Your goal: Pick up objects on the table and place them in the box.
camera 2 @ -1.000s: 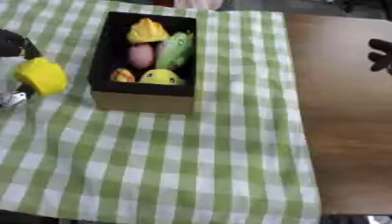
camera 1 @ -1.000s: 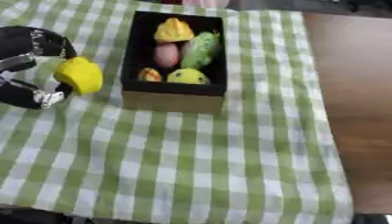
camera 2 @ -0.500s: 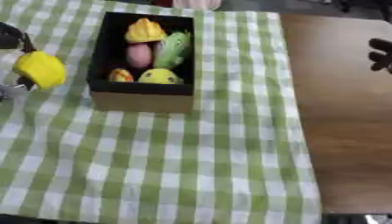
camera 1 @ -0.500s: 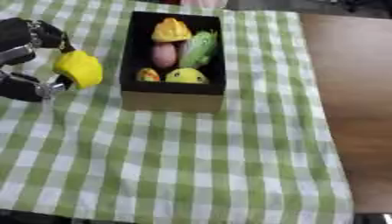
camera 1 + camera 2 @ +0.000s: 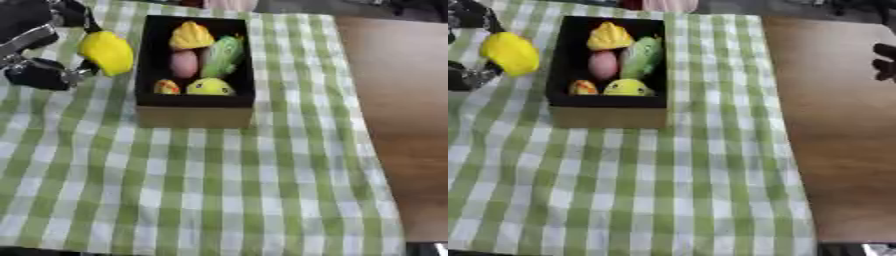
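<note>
My left hand (image 5: 35,45) is at the upper left, its fingers curled round a yellow lemon-shaped object (image 5: 107,52) held just left of the box. The black box (image 5: 194,102) with tan outer walls stands on the green checked cloth (image 5: 201,190). Inside lie a yellow ridged object (image 5: 191,36), a green corn-like object (image 5: 224,54), a pink egg-shaped one (image 5: 184,63), a small orange piece (image 5: 166,87) and a yellow-green round one (image 5: 210,87). My right hand (image 5: 884,61) shows only as dark fingers at the right edge over the wooden table.
Bare brown wood (image 5: 394,110) lies right of the cloth. A pink object (image 5: 668,5) sits just beyond the box at the far edge. The cloth in front of the box holds nothing.
My left hand has carried the yellow object up and to the right, closer to the box's left wall. The right hand stays where it was.
</note>
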`<move>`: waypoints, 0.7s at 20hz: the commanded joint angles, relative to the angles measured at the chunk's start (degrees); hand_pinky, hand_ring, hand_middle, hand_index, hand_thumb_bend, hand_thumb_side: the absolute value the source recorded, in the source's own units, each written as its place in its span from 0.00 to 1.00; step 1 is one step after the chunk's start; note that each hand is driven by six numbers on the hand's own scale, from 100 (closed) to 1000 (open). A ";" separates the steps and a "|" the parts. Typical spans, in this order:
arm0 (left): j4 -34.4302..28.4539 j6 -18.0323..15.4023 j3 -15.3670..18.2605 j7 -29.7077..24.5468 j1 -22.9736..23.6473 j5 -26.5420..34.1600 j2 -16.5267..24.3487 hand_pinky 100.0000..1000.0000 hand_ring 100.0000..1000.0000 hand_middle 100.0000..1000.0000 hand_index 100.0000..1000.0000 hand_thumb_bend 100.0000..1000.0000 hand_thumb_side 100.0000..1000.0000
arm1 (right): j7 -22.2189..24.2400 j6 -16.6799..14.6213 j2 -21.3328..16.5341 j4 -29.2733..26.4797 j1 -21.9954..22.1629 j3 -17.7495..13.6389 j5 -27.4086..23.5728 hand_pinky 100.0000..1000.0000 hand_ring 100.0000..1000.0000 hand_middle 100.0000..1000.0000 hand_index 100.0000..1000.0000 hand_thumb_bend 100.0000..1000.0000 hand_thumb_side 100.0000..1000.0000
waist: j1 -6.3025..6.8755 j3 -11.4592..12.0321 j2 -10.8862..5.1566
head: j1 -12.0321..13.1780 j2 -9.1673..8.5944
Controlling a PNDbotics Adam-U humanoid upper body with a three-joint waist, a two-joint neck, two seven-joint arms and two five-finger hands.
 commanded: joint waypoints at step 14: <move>20.09 0.16 6.80 11.07 -6.47 -23.65 -12.21 0.79 0.66 0.52 0.61 0.00 0.03 | 0.66 -1.91 -5.58 -0.92 -4.49 -0.02 -4.05 1.00 1.00 0.57 0.99 0.00 0.87 | -0.20 -3.35 0.07 | 0.56 0.24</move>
